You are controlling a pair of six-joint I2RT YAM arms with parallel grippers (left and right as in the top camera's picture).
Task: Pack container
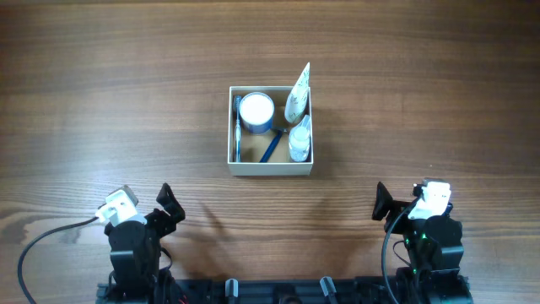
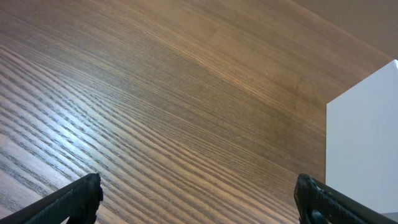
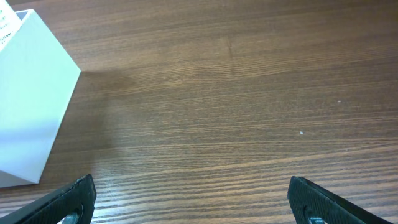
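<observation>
Wood-grain table [image 1: 101, 84] bears the white-walled container [image 1: 270, 167].

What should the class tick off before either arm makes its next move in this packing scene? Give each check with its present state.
1. Jaws open: left gripper and right gripper both spread wide. Ok.
2. Grippers empty: nothing between the fingers in either wrist view. Ok.
3. Arms apart from the container: both sit near the table's near edge. Ok.
4. Items inside: white-lidded jar, small bottle and blue-handled item lie within the walls. Ok.
5. Tube fully inside: its tip shows past the far wall from overhead, perhaps only standing tall. Cannot tell.
6. No loose toiletries seen on the table. Ok.
</observation>
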